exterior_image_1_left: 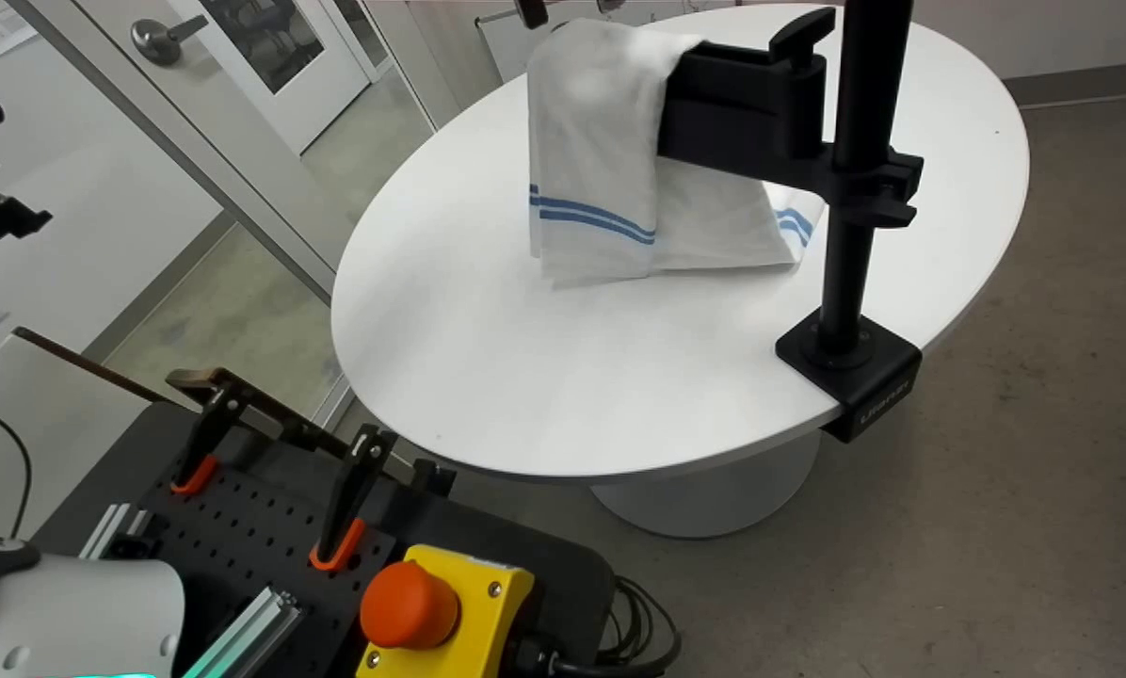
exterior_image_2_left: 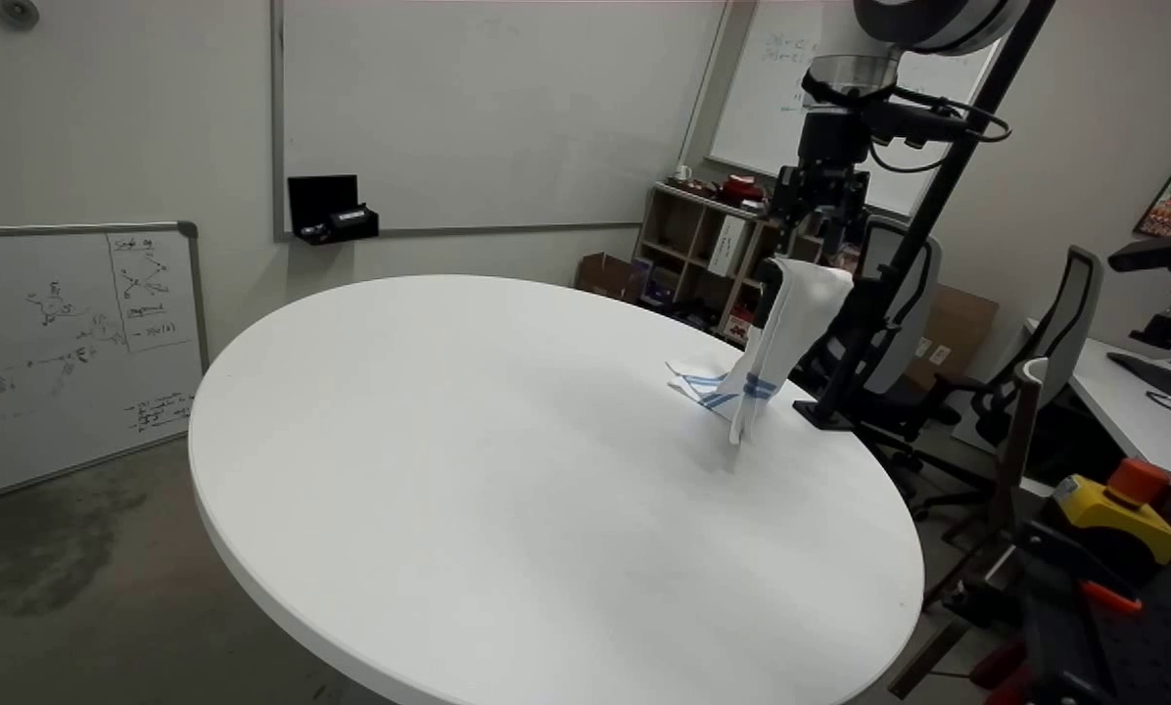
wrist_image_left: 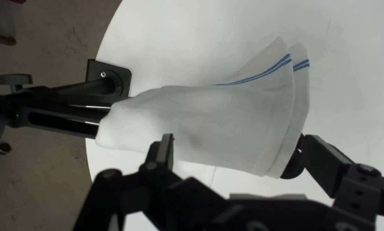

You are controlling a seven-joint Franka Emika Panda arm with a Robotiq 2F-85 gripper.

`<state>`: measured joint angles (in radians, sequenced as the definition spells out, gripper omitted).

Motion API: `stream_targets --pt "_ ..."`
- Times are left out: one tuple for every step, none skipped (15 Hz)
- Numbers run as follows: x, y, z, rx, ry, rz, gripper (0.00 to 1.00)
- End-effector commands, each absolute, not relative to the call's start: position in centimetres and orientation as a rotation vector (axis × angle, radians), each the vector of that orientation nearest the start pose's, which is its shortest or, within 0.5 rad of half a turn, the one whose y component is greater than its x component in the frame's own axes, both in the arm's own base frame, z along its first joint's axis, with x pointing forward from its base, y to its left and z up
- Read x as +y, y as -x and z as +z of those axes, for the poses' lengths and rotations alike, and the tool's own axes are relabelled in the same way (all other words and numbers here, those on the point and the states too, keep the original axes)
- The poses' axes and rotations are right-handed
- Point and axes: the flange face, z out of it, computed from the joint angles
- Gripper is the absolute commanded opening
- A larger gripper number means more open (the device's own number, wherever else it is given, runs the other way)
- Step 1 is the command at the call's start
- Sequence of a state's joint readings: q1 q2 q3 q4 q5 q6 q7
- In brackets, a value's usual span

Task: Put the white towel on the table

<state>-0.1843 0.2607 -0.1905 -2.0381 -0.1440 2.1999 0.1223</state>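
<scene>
The white towel with blue stripes (exterior_image_1_left: 593, 132) hangs draped over the black horizontal arm of a stand, above the round white table (exterior_image_1_left: 469, 367). Its lower ends reach down to or near the tabletop. The towel also shows in an exterior view (exterior_image_2_left: 799, 313) and in the wrist view (wrist_image_left: 217, 118). My gripper (wrist_image_left: 238, 138) is open, with its fingers wide apart over the towel's draped top part. In an exterior view the gripper (exterior_image_2_left: 811, 238) points down just above the towel and appears apart from it. Only its fingertips show at the top edge of an exterior view (exterior_image_1_left: 571, 9).
The black stand (exterior_image_1_left: 850, 273) is clamped to the table's edge, and its pole rises close to the gripper and arm. A yellow box with a red button (exterior_image_1_left: 450, 612) sits on the dark robot cart. Shelves (exterior_image_2_left: 693, 240) and office chairs stand behind the table.
</scene>
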Motion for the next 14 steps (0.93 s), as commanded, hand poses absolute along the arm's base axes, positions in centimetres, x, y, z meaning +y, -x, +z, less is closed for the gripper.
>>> stream_targets --pt "-21.72 -54.9 30.8 0.69 3.225 0.177 0.84" --pt "-21.74 -54.96 30.7 0.691 3.225 0.179 0.68" --pt "-21.74 -54.98 30.62 0.693 3.224 0.181 0.6" --pt "-21.75 -54.99 30.55 0.695 3.223 0.184 0.54" --pt "-21.74 -55.05 30.64 0.696 3.223 0.182 0.44" --pt "-21.72 -55.07 30.69 0.696 3.221 0.182 0.37" --pt "-21.73 -55.11 30.75 0.697 3.221 0.18 0.28" --pt "-21.76 -55.14 30.78 0.698 3.22 0.179 0.26" --pt "-21.77 -55.12 30.76 0.699 3.219 0.18 0.19" --pt "-21.78 -55.1 30.74 0.7 3.217 0.181 0.1" --pt "-21.79 -55.11 30.77 0.702 3.215 0.181 0.01" --pt "-21.8 -55.11 30.74 0.705 3.211 0.183 0.0" --pt "-21.81 -55.12 30.73 0.706 3.21 0.183 0.0" --pt "-21.79 -55.13 30.87 0.707 3.206 0.177 0.0"
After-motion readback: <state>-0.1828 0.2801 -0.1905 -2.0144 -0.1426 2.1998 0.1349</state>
